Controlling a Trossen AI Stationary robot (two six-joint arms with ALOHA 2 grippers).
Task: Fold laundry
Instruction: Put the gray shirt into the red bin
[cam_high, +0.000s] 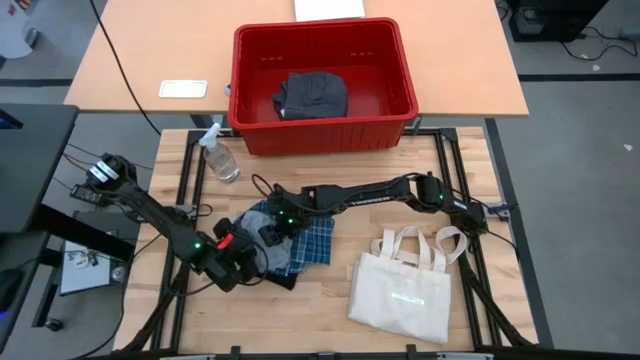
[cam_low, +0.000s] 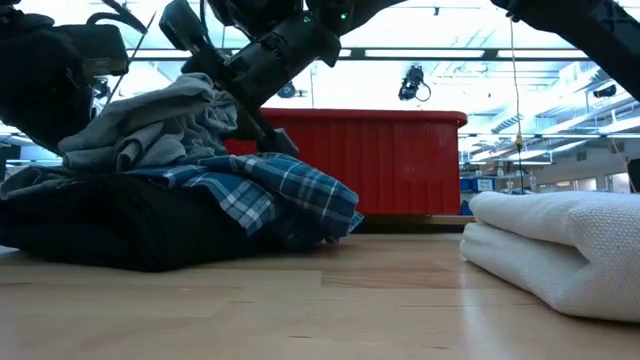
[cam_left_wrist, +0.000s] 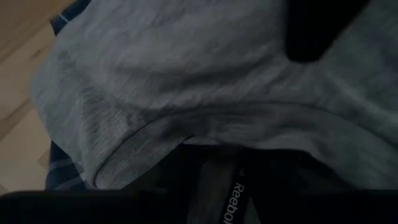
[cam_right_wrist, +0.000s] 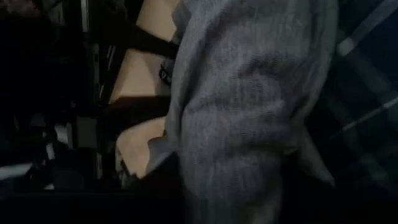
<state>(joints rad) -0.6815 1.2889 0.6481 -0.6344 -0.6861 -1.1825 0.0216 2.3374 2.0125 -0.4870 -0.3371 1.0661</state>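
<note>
The big red plastic bin (cam_high: 322, 130) at the back of the table holds one folded dark grey cloth (cam_high: 311, 96). The soft pile of laundry (cam_high: 292, 240) sits between both arms near the front; it looks light and floppy, so an edge or corner seems best to grab. The right gripper (cam_high: 272, 232) pinches the light grey shirt (cam_low: 160, 125) on top; the left gripper (cam_high: 232, 262) presses into the pile, its grip hidden.

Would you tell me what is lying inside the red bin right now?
Inside the red bin lies one folded dark grey garment, left of centre on the floor. Anything beneath it is covered, and the low view shows only the bin's outer wall.
</note>
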